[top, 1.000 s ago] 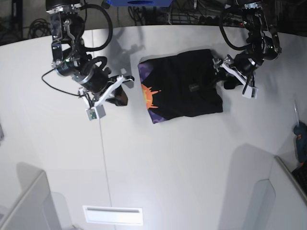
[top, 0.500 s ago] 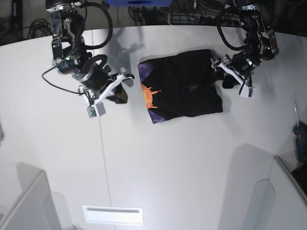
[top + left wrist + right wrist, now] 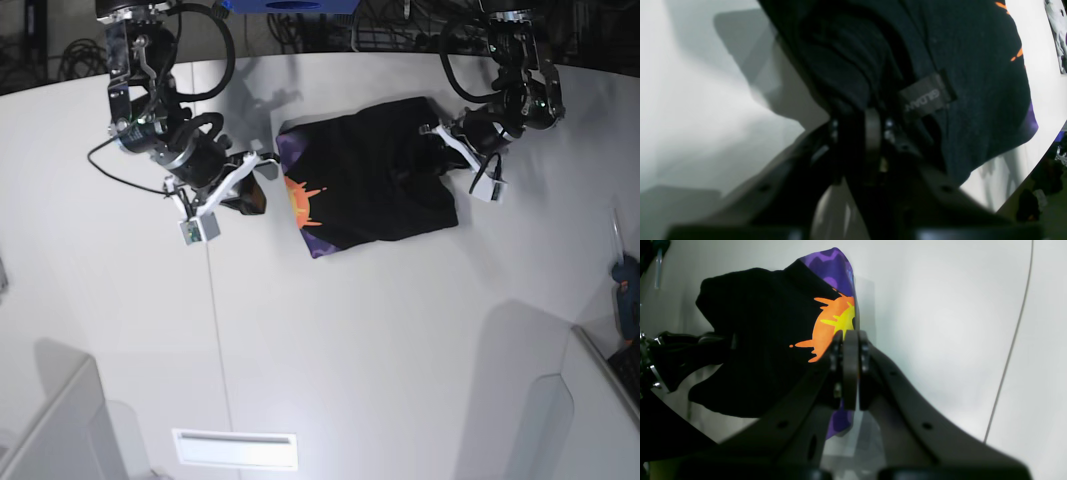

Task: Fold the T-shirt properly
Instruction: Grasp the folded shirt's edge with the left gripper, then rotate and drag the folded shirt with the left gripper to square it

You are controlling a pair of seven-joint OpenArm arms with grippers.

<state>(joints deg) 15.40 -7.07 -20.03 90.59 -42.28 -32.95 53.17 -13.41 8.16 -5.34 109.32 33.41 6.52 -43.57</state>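
T-shirt (image 3: 372,177) lies folded into a rough rectangle on the white table (image 3: 330,340), toward the table's far edge and about midway between its left and right edges. Black side is up over most of it. A strip of purple-and-orange print shows along the edge of the bundle that faces the right gripper. Small neck tag (image 3: 927,97) is visible on top of the black cloth in the left wrist view, lettering facing up.

Left gripper (image 3: 447,150): at the T-shirt's opposite edge, the one nearer the table's right edge in the base view. In the left wrist view the fingers (image 3: 872,133) are drawn together with black cloth bunched directly at their tips, and a raised fold of fabric humps up just beyond them. Reads as pinching the shirt edge. The neck tag sits just beside the fingertips, to one side. The shirt edge at this gripper looks pushed inward and rumpled.

Right gripper (image 3: 252,190): above the table just beside the printed edge of the T-shirt, apart from the cloth in the base view. In the right wrist view its fingers (image 3: 850,370) are pressed flat together with nothing between them. The orange splash of the print sits right behind the fingertips from that angle, but no fabric is caught in them.

A thin seam (image 3: 214,330) runs across the table from below the right gripper toward the near edge.
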